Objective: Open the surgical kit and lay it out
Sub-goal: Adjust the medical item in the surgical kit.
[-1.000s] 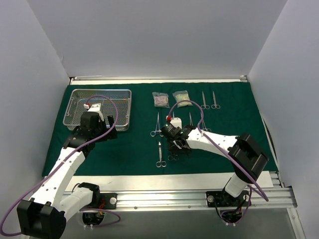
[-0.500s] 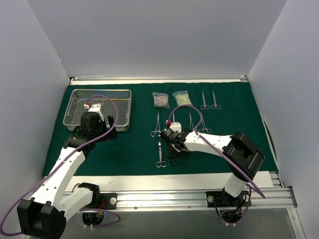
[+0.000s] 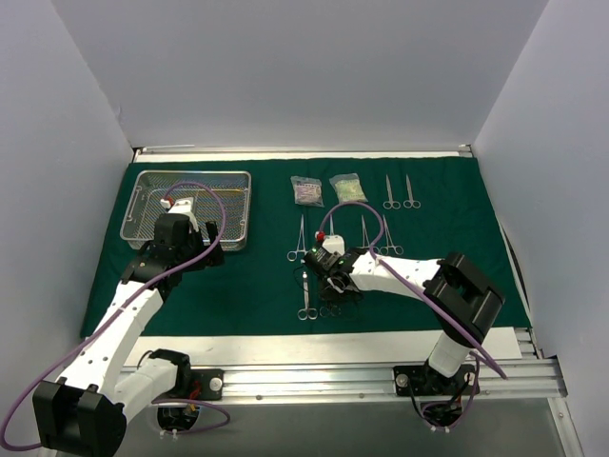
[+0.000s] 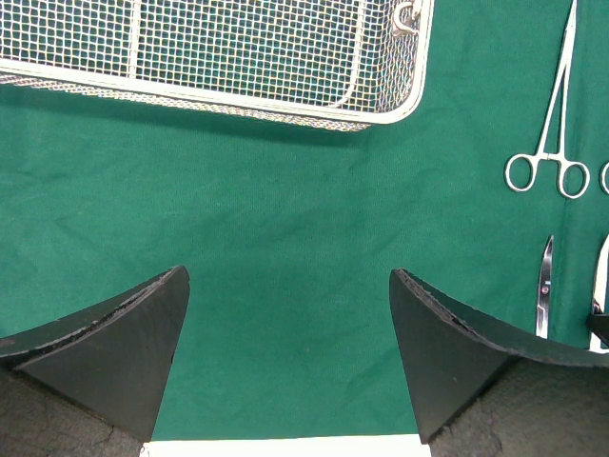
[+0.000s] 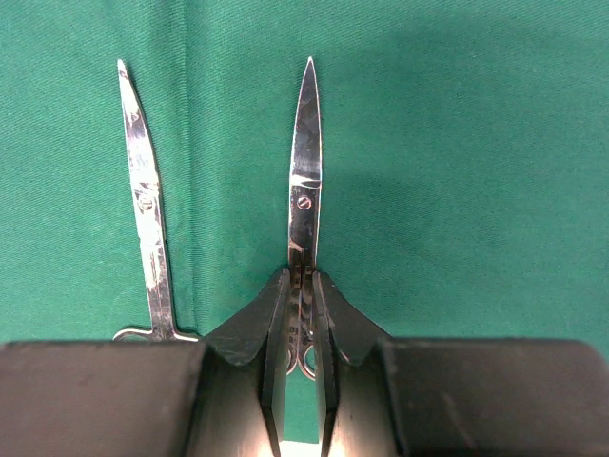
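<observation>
While the right gripper (image 5: 302, 281) is pinched shut on a slim polished-steel pair of scissors, I see my left gripper (image 4: 290, 324) spread wide and holding nothing. It hovers over bare cloth just beside the near wall of the rectangular silver wire-mesh tray (image 4: 238, 103). The dark green cloth wrap (image 3: 257, 286) lies unfolded flat across the tabletop, with the tray on its far left corner. The held pair is near the middle of the cloth, gripped on its shanks between the pivot screw and the finger rings; I cannot tell whether it touches the cloth. I judge it light, rigid and slippery, so a pinch close to the pivot suits it best, though it may swivel between the pads. A second pair of steel scissors (image 5: 143, 200) lies just beside it, roughly parallel, and could be nudged when this one is set down. Two small clear pouches (image 3: 306, 189) and two more steel tools (image 3: 391, 193) rest along the far edge, well apart from the gripper. The soft cloth could bunch if dragged
</observation>
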`<move>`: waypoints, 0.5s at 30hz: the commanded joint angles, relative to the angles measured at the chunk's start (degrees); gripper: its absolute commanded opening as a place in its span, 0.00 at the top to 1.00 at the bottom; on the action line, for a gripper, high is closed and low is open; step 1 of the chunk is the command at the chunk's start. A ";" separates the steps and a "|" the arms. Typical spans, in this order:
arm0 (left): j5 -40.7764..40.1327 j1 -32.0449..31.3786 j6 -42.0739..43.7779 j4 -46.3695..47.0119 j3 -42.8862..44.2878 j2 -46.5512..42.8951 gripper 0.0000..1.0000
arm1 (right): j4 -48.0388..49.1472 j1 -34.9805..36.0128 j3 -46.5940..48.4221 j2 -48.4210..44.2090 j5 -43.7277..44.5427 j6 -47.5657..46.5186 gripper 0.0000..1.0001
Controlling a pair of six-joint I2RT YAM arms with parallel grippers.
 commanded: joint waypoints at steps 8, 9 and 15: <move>-0.42 0.07 0.96 2.81 0.06 -0.11 0.05 | -2.80 0.57 -1.00 -2.05 2.03 1.73 0.87; -0.51 0.07 1.05 2.81 0.15 -0.02 0.05 | -2.80 0.57 -0.91 -2.31 2.04 1.82 0.79; 0.11 -0.02 0.78 2.19 0.23 -0.37 0.05 | -4.63 0.57 1.54 -4.07 3.61 2.17 0.61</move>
